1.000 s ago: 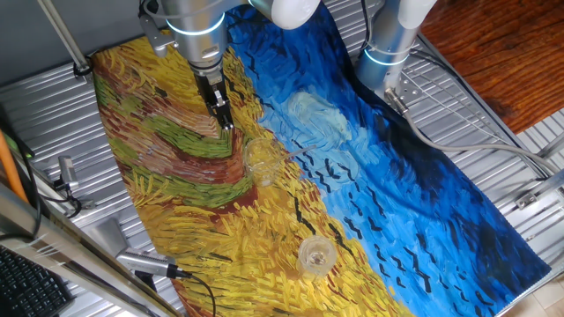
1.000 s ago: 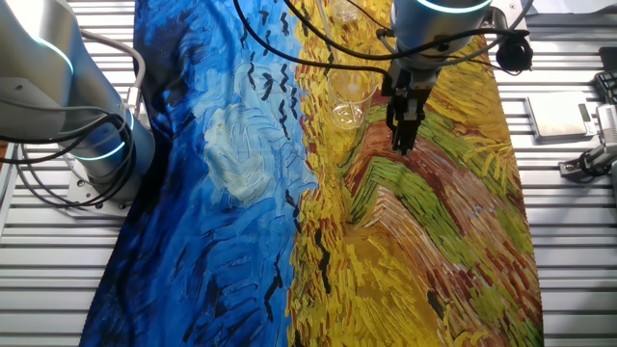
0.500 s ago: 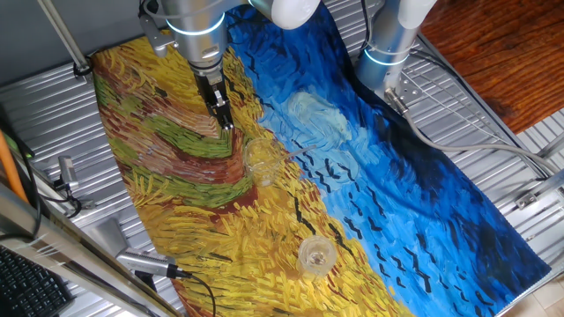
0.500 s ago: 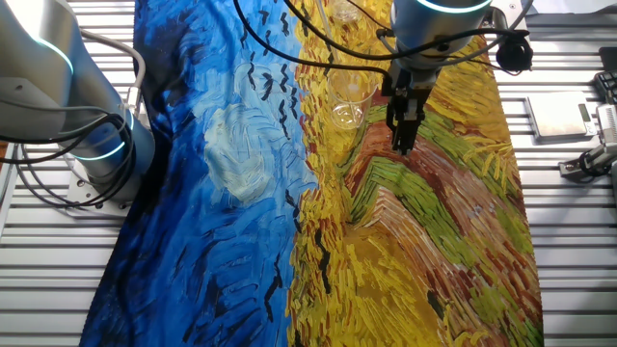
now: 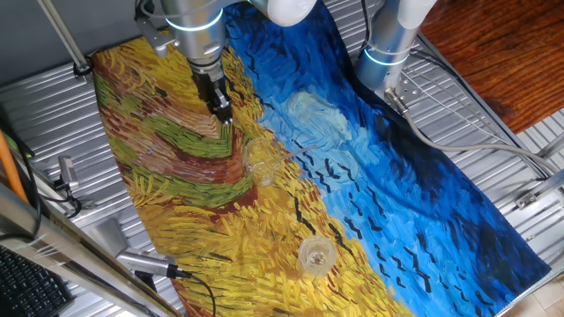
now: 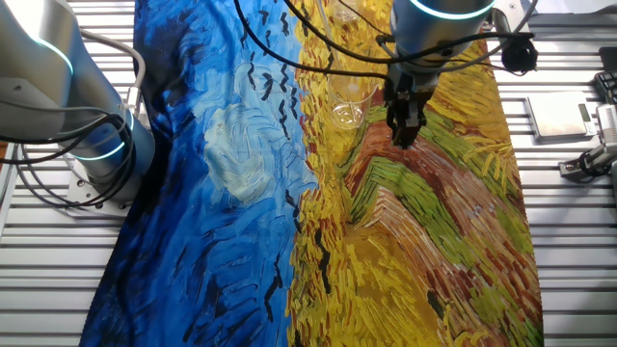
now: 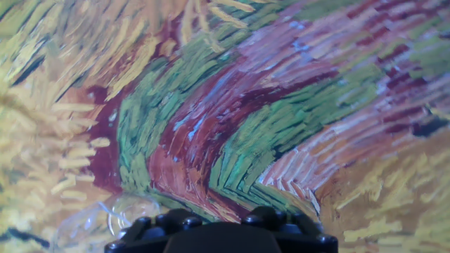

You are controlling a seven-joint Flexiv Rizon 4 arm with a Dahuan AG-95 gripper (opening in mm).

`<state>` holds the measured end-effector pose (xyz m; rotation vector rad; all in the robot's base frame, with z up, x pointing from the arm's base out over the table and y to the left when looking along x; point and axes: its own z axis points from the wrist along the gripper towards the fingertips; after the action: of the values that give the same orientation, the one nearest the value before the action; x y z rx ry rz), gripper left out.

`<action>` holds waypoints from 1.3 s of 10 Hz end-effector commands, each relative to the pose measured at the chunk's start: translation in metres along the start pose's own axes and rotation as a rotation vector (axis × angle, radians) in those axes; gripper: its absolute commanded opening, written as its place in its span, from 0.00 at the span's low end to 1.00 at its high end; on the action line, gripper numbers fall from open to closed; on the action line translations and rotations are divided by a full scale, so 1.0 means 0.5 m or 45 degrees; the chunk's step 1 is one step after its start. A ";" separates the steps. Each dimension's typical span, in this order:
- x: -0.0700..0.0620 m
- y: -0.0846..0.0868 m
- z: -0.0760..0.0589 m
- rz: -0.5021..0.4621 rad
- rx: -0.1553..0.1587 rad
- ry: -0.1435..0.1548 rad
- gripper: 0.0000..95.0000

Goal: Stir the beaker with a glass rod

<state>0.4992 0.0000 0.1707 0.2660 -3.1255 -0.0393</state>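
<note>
The beaker (image 5: 260, 162) is a small clear glass standing on the yellow part of the painted cloth; it also shows in the other fixed view (image 6: 350, 102) and at the lower left of the hand view (image 7: 125, 214). A faint thin line, likely the glass rod (image 5: 293, 156), runs from the beaker towards the blue area. My gripper (image 5: 223, 117) points down at the cloth just up-left of the beaker, apart from it, and shows in the other fixed view (image 6: 405, 138). Its fingers look pressed together with nothing visible between them.
A second glass vessel with a whitish ring-like rim (image 5: 315, 255) stands near the front of the cloth and shows at the top of the other fixed view (image 6: 342, 12). A second arm's base (image 5: 388, 48) stands at the cloth's far edge. Metal slatted table (image 5: 493, 132) surrounds the cloth.
My gripper has stayed at about the same height above the cloth. The beaker, the rod and the other vessel have not moved.
</note>
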 end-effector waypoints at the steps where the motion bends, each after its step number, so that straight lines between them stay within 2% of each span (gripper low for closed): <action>1: -0.002 0.000 -0.001 -0.226 0.004 0.015 0.40; 6: -0.002 0.000 -0.001 -0.209 0.059 0.028 0.40; 8: -0.002 0.000 -0.002 -0.211 0.058 0.024 0.40; 9: -0.002 0.000 -0.002 -0.203 0.058 0.025 0.20; 13: -0.002 0.000 -0.002 -0.193 0.066 0.030 0.20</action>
<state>0.4996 -0.0003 0.1728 0.5045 -3.0774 0.0480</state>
